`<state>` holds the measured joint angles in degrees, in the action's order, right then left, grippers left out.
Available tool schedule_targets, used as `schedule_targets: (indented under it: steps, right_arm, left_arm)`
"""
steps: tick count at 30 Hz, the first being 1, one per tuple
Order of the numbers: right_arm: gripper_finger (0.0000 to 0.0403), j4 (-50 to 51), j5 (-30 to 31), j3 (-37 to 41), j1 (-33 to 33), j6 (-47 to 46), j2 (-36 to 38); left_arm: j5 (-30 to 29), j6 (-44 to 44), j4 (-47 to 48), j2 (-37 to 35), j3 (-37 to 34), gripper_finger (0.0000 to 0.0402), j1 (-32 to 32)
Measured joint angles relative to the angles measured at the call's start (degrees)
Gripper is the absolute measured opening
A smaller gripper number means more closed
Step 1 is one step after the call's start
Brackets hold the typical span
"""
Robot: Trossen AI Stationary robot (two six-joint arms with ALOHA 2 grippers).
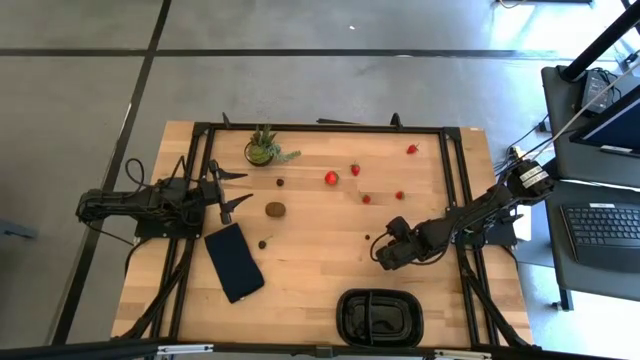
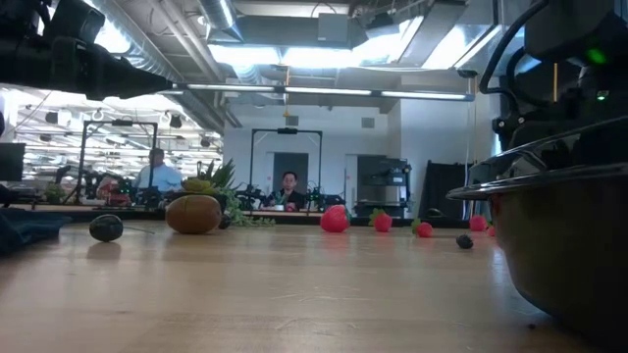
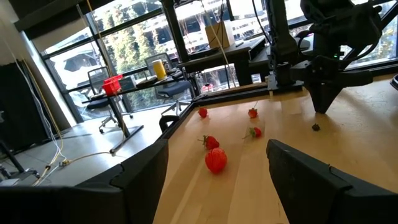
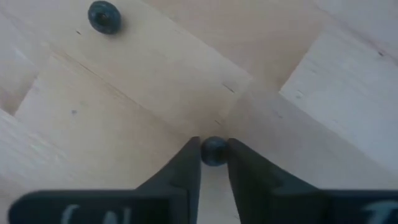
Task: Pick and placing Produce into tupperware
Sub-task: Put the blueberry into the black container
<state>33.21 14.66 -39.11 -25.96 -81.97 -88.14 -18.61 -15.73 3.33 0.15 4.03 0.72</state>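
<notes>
My right gripper (image 1: 383, 252) stands over the right middle of the table, pointing down, shut on a tiny dark berry (image 4: 215, 149). A second dark berry (image 4: 103, 15) lies on the wood just beyond it (image 1: 367, 238). Several red strawberries (image 1: 331, 178) are scattered toward the far right. The brown kiwi (image 1: 275, 209) and two more berries (image 1: 262, 243) rest on the wood near the middle. The black tupperware (image 1: 380, 317) sits at the near edge. My left gripper (image 1: 238, 189) hovers open at the table's left, touching nothing. My right gripper pinches the small dark berry (image 4: 215, 151) between the very ends of its two fingers (image 4: 186, 163). It comes from above, pointing down at the wood. Whether the berry still rests on the table cannot be told.
A spiky green potted plant (image 1: 263, 150) stands at the far left of the board. A flat navy slab (image 1: 234, 262) lies near my left arm. Black frame rails (image 1: 450, 180) border the board. Bare wood lies between the berry and the tupperware. People show in the room behind (image 2: 287, 189).
</notes>
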Motion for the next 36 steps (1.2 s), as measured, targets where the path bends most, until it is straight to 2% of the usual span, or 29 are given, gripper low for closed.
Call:
schedule_targets:
  steps: [11, 19, 27, 32, 36]
  right_arm:
    - [0.0067, 1.81, -0.41, -1.66, 0.04, -1.51, -0.26]
    - [0.0067, 4.61, -0.35, -13.63, 0.02, 4.84, -0.22]
    - [0.0067, -7.04, -0.24, -23.94, -2.7, 12.21, -0.41]
    - [0.0067, -8.09, -2.01, -27.77, -5.16, 15.02, -5.89]
    - [0.0067, -8.17, -6.89, -31.27, -6.6, 15.01, -12.65]
  left_arm:
    - [0.0, 0.0, 0.02, -0.01, 0.0, 0.0265, 0.0]
    - [0.01, 0.0, 0.02, -0.01, 0.0, 0.0265, 0.0]
    - [0.0, 0.0, 0.02, -0.01, 0.0, 0.0265, 0.0]
    - [0.02, 0.02, 0.18, -0.01, 0.0, 0.0265, 0.01]
    - [0.0, 0.04, 0.46, -0.01, 0.0, 0.0265, 0.0]
